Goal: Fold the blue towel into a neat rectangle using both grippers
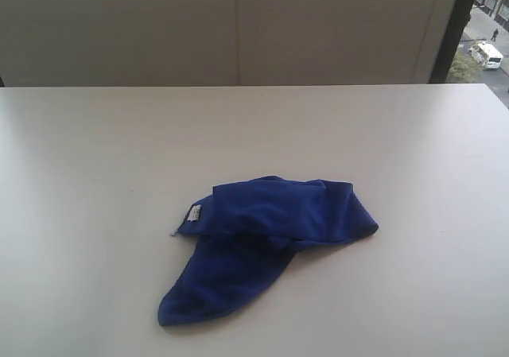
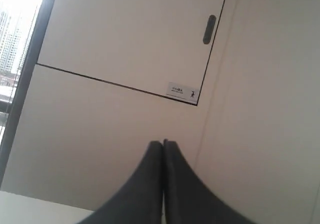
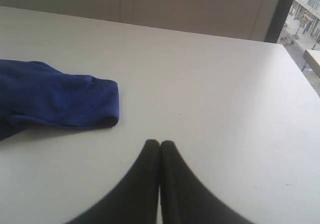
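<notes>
The blue towel lies crumpled on the white table, a little in front of its middle, with a small white tag at its left edge and a flap trailing toward the front. Neither arm shows in the exterior view. My right gripper is shut with nothing in it, above bare table, well apart from the towel's bunched end. My left gripper is also shut and empty, pointing at a beige wall; the towel is out of the left wrist view.
A beige panelled wall stands behind the table's far edge. A window strip at the right shows a street outside. The left wrist view shows a wall panel with a dark handle and a small label.
</notes>
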